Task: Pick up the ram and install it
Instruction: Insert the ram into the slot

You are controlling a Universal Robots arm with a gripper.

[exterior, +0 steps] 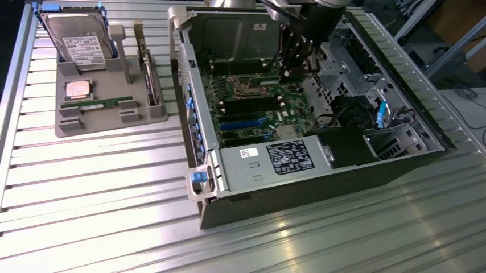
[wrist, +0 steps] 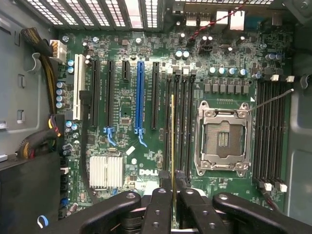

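Gripper (wrist: 173, 184) pinched on the ram (wrist: 172, 141). On wrist cam I see both fingers (wrist: 163, 195) pressed in on the stick, which shows edge-on as a thin gold-green line. Ram runs lengthwise along the bank of black slots (wrist: 185, 122), right beside the empty CPU socket (wrist: 223, 139). It lines up w/ one of the slots on the side away from the socket. Can't tell if it's touching the slot or just over it. A 2nd slot bank (wrist: 270, 131) sits on the far side of the socket. Blue slot (wrist: 140, 97) and silver heatsink (wrist: 106, 171) are further off on the mobo (wrist: 146, 161).

Exterior cam: arm reaches down into the open case (exterior: 251, 205), gripper low over the board near the socket, PSU (exterior: 281, 159) at the near end. Off to the exterior view's left, well apart from the case, the grey fixture (exterior: 76, 122) sits on the ribbed table (exterior: 91, 199). It carries the HDD (exterior: 79, 45) upright, a CPU chip (exterior: 78, 90) lying flat, a spare stick (exterior: 95, 104) just beside the chip, and a card (exterior: 148, 68) standing on edge.
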